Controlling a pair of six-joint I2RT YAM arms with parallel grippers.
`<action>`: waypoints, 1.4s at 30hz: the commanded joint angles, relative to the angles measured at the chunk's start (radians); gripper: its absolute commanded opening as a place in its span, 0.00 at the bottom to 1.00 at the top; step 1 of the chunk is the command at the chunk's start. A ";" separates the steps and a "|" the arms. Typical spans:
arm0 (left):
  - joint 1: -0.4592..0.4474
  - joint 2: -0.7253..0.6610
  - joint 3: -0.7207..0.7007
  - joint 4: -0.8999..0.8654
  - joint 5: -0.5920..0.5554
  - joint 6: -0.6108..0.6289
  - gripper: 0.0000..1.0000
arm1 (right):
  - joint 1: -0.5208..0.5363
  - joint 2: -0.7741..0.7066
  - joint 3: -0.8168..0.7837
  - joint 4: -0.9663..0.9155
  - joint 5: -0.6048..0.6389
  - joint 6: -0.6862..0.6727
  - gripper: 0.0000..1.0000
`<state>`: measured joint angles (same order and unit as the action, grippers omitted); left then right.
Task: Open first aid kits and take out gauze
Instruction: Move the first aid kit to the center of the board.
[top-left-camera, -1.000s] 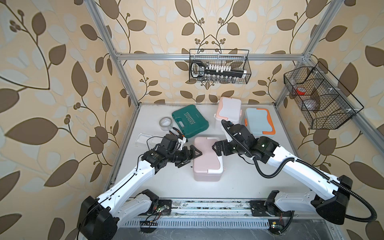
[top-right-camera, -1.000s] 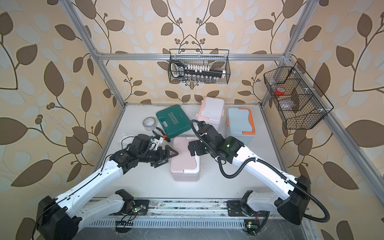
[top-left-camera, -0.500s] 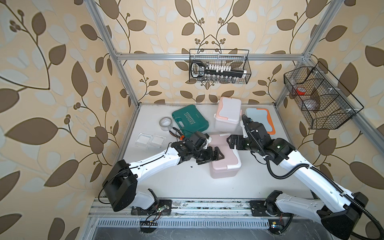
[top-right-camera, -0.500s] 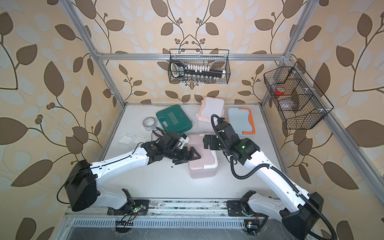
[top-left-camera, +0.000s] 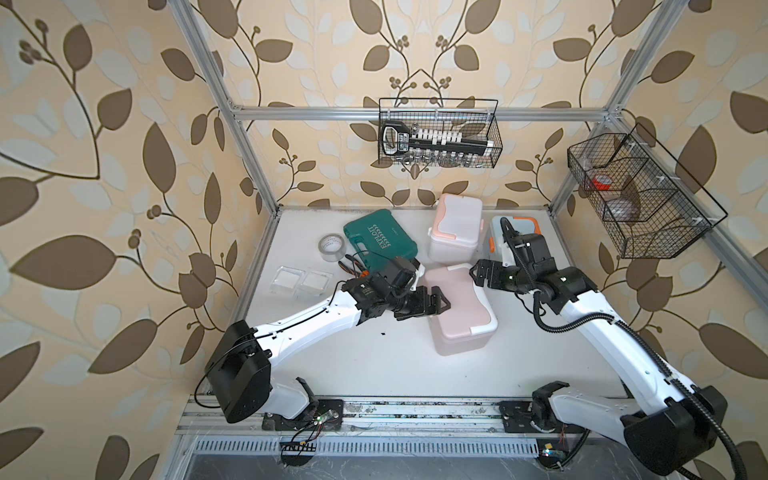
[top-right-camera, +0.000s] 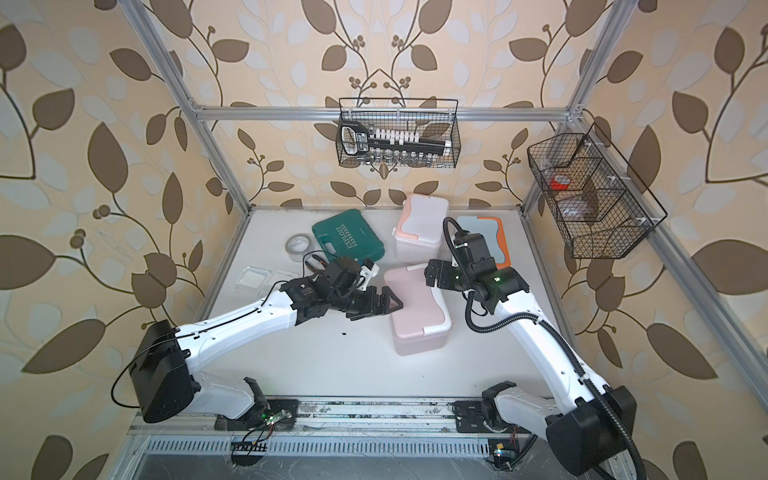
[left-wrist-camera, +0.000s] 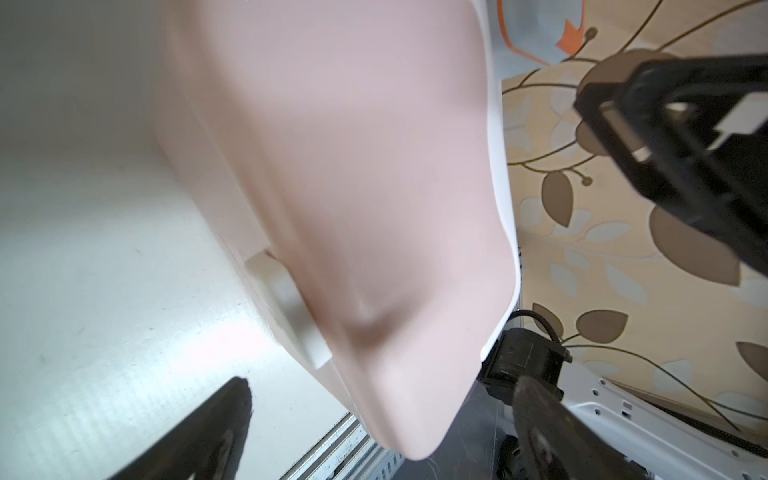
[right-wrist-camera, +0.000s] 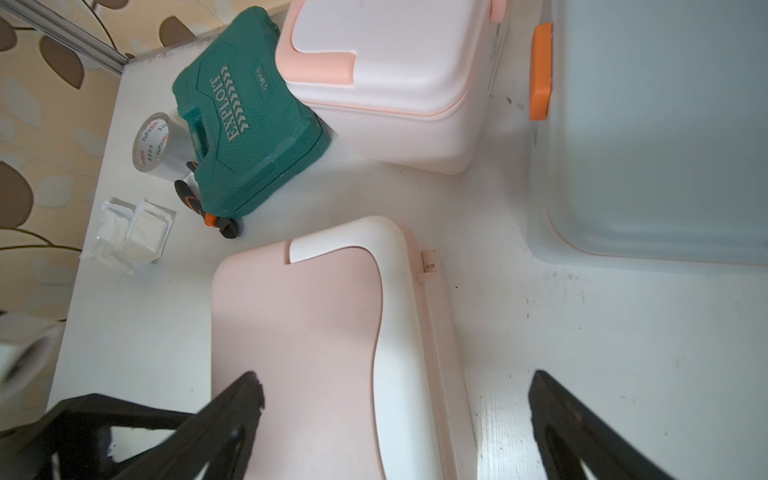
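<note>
Beside the pink first aid kit (top-left-camera: 461, 307), which sits lid shut mid-surface, both claws are spread wide and empty. The left claw (top-left-camera: 428, 307) is at the kit's left-arm edge, level with the lid; I can't tell if it touches. The right claw (top-left-camera: 478, 274) hangs over the kit's far corner.

Behind the kit are the white-and-peach kit (top-left-camera: 455, 228) and the light blue kit (top-right-camera: 482, 232), both closed. Two gauze packets (top-left-camera: 301, 281) lie well off the kit's left-arm side.

My read: hard, smooth moulded shell, light, so it will skate if pushed. I'd brace the body with one claw and lift at the white latch tab (left-wrist-camera: 286, 307) on the left-arm long side. Gauze film looks limp and slick, so I'd pinch an edge.
</note>
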<state>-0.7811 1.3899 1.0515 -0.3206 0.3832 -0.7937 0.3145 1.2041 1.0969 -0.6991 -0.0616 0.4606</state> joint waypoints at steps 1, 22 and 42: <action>0.025 -0.026 0.039 -0.045 -0.011 0.053 0.99 | -0.020 0.059 0.024 0.046 -0.138 -0.065 0.99; -0.076 0.183 0.104 0.075 0.137 0.015 0.99 | 0.064 -0.219 -0.202 -0.077 -0.198 0.075 0.72; 0.001 0.130 0.203 -0.128 0.050 0.133 0.99 | -0.031 -0.371 -0.090 -0.195 0.032 0.087 0.82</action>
<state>-0.8524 1.6337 1.2621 -0.3744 0.4767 -0.7223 0.2874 0.8467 0.9710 -0.8768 -0.0479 0.5640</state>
